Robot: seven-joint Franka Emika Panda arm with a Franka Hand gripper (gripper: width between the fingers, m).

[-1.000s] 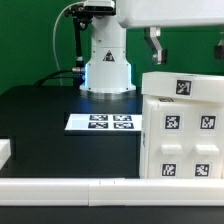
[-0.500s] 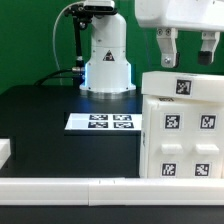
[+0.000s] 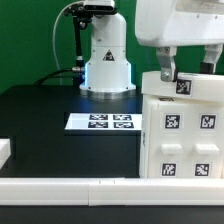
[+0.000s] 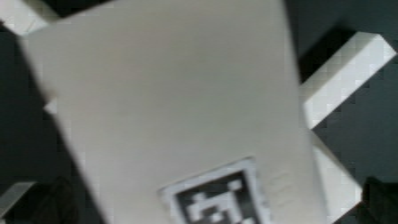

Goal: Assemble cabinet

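White tagged cabinet (image 3: 183, 125), upright

Cabinet (image 3: 183, 125) at the exterior view's right, marker board (image 3: 100, 122) beside it, pincer (image 3: 187, 68) directly above.

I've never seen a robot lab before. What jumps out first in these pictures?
Most striking is the big white cabinet on the exterior view's right, its faces dotted with square black-and-white tags. Right above its top hangs the robot's gripper, fingers spread wide and holding nothing. Farther back, the arm's white base stands on the black table, with the flat marker board lying in front of it.
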